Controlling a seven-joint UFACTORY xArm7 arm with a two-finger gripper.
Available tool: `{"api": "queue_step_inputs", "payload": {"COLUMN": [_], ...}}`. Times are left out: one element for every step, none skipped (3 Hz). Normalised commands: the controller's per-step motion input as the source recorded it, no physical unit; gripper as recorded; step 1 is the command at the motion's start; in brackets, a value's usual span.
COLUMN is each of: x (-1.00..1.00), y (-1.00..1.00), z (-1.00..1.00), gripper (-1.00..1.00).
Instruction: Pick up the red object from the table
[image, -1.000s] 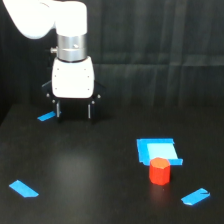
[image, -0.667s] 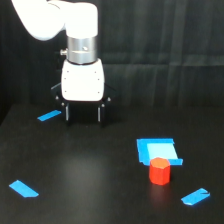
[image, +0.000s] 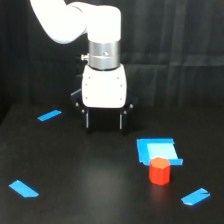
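The red object (image: 160, 171) is a small stubby red-orange block standing on the black table (image: 90, 190), at the exterior view's lower right, touching the front edge of a blue square patch (image: 158, 150). My gripper (image: 104, 122) hangs from the white arm above the table's middle, up and to the left of the block and well apart from it. Its two dark fingers point down with a wide gap and nothing between them, so it is open.
Blue tape strips lie on the table: one at the left behind the gripper (image: 49, 115), one at the lower left (image: 23, 188), one at the lower right beside the block (image: 195, 196). A dark curtain closes off the back.
The arm has moved toward the exterior view's right and nearer the camera, closing part of the distance to the red block. The block and tape strips have not moved.
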Motion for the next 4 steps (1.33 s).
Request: {"api": "queue_step_inputs", "payload": {"x": [0.84,0.74,0.72,0.53], "y": [-0.7,-0.51,-0.68,-0.84], "z": [-0.23,-0.23,-0.08,-0.05], "gripper": [0.93,1.0,0.95,0.95]}}
